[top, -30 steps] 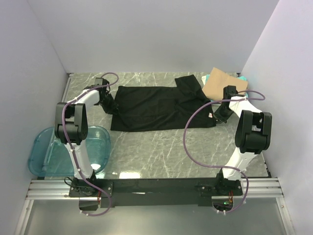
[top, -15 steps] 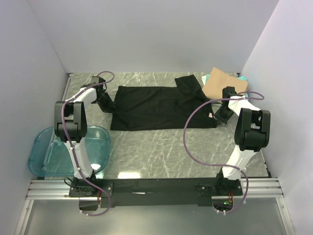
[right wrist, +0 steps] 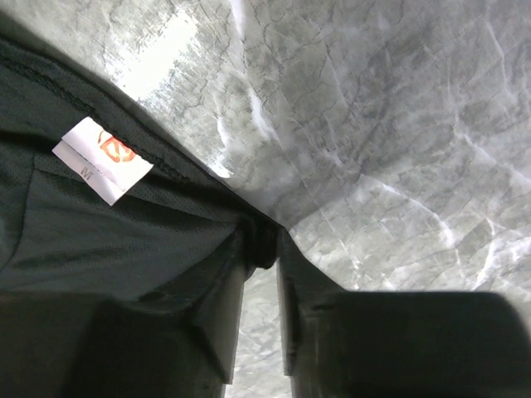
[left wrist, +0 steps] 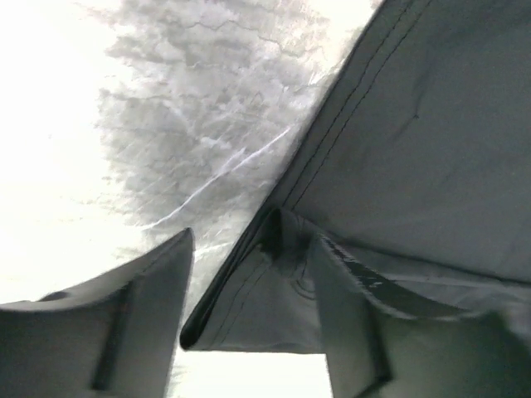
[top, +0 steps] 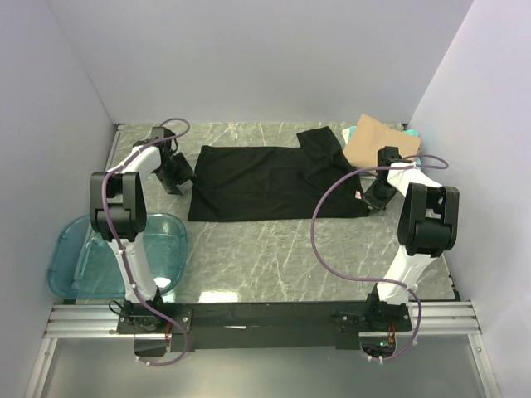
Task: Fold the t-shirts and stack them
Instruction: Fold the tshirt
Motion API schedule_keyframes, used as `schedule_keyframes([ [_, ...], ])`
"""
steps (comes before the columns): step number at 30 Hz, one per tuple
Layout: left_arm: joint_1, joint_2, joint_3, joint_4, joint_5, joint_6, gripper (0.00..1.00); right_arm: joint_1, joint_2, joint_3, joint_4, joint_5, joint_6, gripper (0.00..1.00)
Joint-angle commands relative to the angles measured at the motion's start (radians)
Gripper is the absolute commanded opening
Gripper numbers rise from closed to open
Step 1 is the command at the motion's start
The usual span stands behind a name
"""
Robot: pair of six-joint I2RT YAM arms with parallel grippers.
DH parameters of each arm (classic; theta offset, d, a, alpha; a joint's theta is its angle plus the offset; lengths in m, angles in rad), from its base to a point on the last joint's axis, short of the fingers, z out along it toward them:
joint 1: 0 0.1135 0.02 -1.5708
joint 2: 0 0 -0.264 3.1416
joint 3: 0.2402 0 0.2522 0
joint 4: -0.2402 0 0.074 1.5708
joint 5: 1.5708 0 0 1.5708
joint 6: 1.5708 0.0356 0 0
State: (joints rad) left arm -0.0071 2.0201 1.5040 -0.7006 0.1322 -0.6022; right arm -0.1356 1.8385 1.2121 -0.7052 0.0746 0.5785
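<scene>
black t-shirt (top: 265, 182) lies spread on the marble surface (top: 282, 249), mid-to-far area, long axis l-r, cloth doubled over at its right end. left pincer (top: 176, 172) is at the shirt's left edge. wrist cam shows it wide: the hem lies loose in the gap, folded edge up against the right finger (left wrist: 365, 332), and the left finger (left wrist: 141, 319) is clear of the cloth w/ bare marble beyond it. nothing clamped there. right pincer (top: 375, 196) is at the shirt's right edge by the neck opening. wrist cam shows it narrow, tips nearly together w/ a bit of black fabric between them, but it's opening and letting the shirt go. white size tag (right wrist: 102, 159) marked "m" w/ an orange logo sits inside the neckline, near that pincer. folded tan shirt (top: 373, 141) is in the far right corner, just beside the black one's doubled-over end. blue translucent tub (top: 116, 253) is at the near left, its rim right next to the shirt's near left corner.
</scene>
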Motion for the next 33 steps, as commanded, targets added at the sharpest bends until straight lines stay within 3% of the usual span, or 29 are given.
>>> schedule_keyframes([
  [1, -0.001, -0.113, 0.013, -0.008, -0.040, 0.022, 0.67, -0.006, -0.056, 0.049, -0.014, 0.013, -0.008, 0.36],
  [7, -0.070, -0.213, -0.060, 0.025, -0.034, 0.022, 0.76, 0.005, -0.146, 0.076, -0.040, 0.033, -0.025, 0.50],
  [15, -0.235, -0.196, -0.100, 0.122, 0.075, -0.010, 0.79, 0.103, -0.237, 0.060, 0.015, -0.008, -0.054, 0.51],
  [22, -0.277, -0.113, -0.125, 0.225, 0.193, -0.033, 0.79, 0.163, -0.150, 0.006, 0.147, -0.142, -0.035, 0.51],
  [33, -0.280, -0.090, -0.255, 0.263, 0.135, -0.001, 0.79, 0.205, 0.005, -0.055, 0.204, -0.203, -0.028, 0.49],
])
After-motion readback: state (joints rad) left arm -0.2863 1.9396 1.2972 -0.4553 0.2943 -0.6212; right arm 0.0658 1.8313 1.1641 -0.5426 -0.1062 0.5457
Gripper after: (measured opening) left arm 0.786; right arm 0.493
